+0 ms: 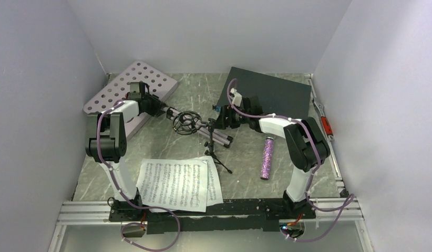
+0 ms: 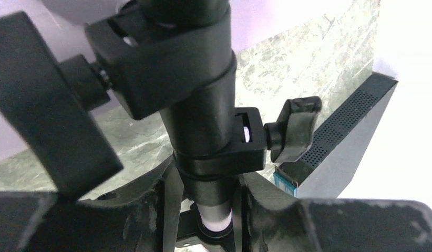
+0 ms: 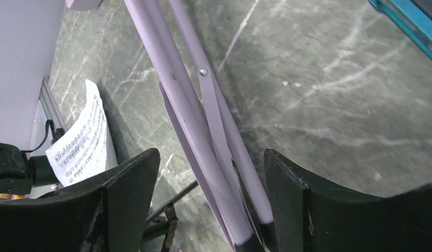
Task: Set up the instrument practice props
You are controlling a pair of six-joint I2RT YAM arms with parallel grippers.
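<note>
Lying on its side, the lilac music stand (image 1: 131, 86) has its perforated desk at ten o'clock on the counter (image 1: 245, 173), with the folded legs (image 3: 203, 121) running toward the centre. The left jaws pinch its pole just below the black clamp collar (image 2: 219, 157). The right jaws are spread on either side of the leg bundle, with a gap showing on both sides. The small black tripod (image 1: 210, 142) stands at the centre, its ring mount (image 1: 186, 122) over the stand's pole. Two sheet-music pages (image 1: 174, 184) lie overlapped at six o'clock, the glittery purple microphone (image 1: 267, 157) lies at four, and the dark box (image 1: 269, 92) sits at one.
</note>
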